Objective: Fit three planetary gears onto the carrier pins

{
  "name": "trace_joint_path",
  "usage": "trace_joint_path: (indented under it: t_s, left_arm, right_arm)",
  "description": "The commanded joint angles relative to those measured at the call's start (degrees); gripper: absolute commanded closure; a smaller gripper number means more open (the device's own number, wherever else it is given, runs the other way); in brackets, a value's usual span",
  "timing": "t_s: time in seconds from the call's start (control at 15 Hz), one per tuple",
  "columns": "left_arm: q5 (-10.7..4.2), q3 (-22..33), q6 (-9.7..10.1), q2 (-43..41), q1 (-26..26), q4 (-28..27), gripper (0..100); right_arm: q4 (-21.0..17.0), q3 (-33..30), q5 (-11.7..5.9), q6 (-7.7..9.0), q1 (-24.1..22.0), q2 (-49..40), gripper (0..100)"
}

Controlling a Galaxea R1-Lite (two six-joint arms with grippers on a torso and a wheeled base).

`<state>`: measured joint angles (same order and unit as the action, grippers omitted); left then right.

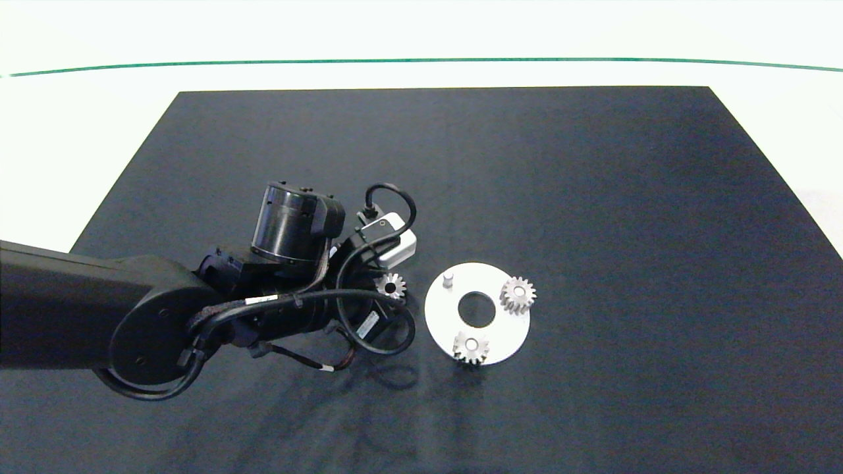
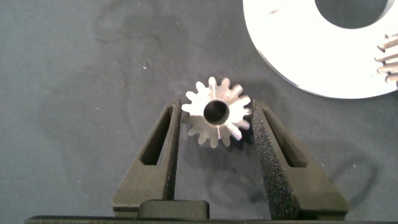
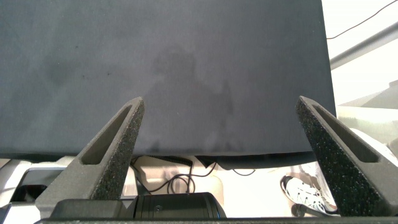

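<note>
Your left gripper [image 2: 216, 118] pinches the third gear [image 2: 217, 112] between its fingers, holding it above the dark mat [image 1: 593, 197] just beside the white disc [image 1: 507, 329]. On that disc, two gears [image 1: 518, 294] already sit on their pins, one on the far right side and one [image 1: 470, 347] at the near edge. The remaining pin [image 1: 448, 278] stands bare. Your right gripper [image 3: 221, 130] hangs spread wide over the mat's edge, holding nothing.

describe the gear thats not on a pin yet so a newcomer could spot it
Find the white disc on the dark mat. Beside it, the left gripper holds a gear between its fingers. Unlike the two gears on the disc, it is off the disc.
</note>
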<state>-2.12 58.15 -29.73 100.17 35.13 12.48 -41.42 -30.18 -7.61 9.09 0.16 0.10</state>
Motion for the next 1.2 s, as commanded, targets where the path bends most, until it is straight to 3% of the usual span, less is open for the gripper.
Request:
trace_joint_path:
  t_s: [0.07, 0.4, 1.0, 1.2]
  left_arm:
    - [-0.16, 1.35, -0.15, -0.06, 0.81, -0.35, 99]
    - [-0.16, 1.53, 0.03, 0.29, 0.99, -1.06, 99]
    - [-0.16, 1.79, 0.11, -0.24, 0.55, -1.32, 99]
    - [-0.16, 2.32, 0.11, -1.12, 0.29, -3.96, 99]
  right_arm:
    - [-0.24, 0.04, 0.05, 0.05, 0.02, -0.01, 0]
    - [-0.24, 0.13, -0.04, -0.74, 0.02, -0.01, 0]
    - [-0.24, 0.48, -0.13, -0.74, 0.02, -0.01, 0]
    - [-0.24, 0.65, -0.13, -0.74, 0.02, 0.08, 0]
